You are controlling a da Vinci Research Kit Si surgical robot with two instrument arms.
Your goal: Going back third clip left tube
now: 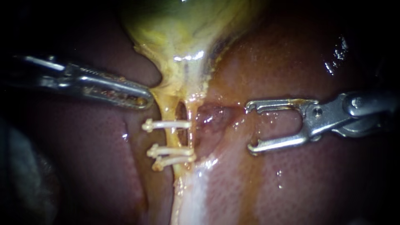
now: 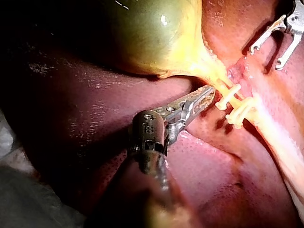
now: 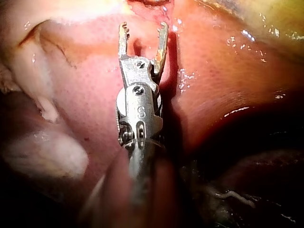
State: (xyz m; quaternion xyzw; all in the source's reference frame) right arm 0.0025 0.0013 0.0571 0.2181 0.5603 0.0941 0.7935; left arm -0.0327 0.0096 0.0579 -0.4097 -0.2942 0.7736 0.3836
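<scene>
Right instrument [image 3: 143,28]: shaft fills the near field of its own wrist view. Jaws spread wide and empty, no clip loaded, nothing between them. In the endoscope view it stands over the liver [image 1: 312,187], apart from the tubes, with a raw reddish pit [image 1: 212,116] between its tips and them.

Left instrument [image 1: 143,100]: jaws lie together, tip against the yellow tissue where the gallbladder [image 1: 183,25] narrows, just above the clips. Possibly a sliver of tissue is pinched at the very tip; the view does not settle it.

Left tube [image 1: 167,111]: runs down from the gallbladder neck, separated by a small dark window from the right tube [image 1: 191,114]. It carries three pale clips: upper clip [image 1: 166,124] on its own, middle clip [image 1: 171,151] and lower clip [image 1: 173,161] close together below it.

Progress (judgement): clipping of the left tube looks complete, with the count at three. The right instrument is already off the tube and empty, so the retreat appears mostly done; only further clearance remains.

Unclear or hidden:
- Clip ends reach the right tube; cannot tell whether they catch it too.
- Clip latches are not resolvable.
- Both shafts run out of view; surroundings beyond the liver are dark.
</scene>
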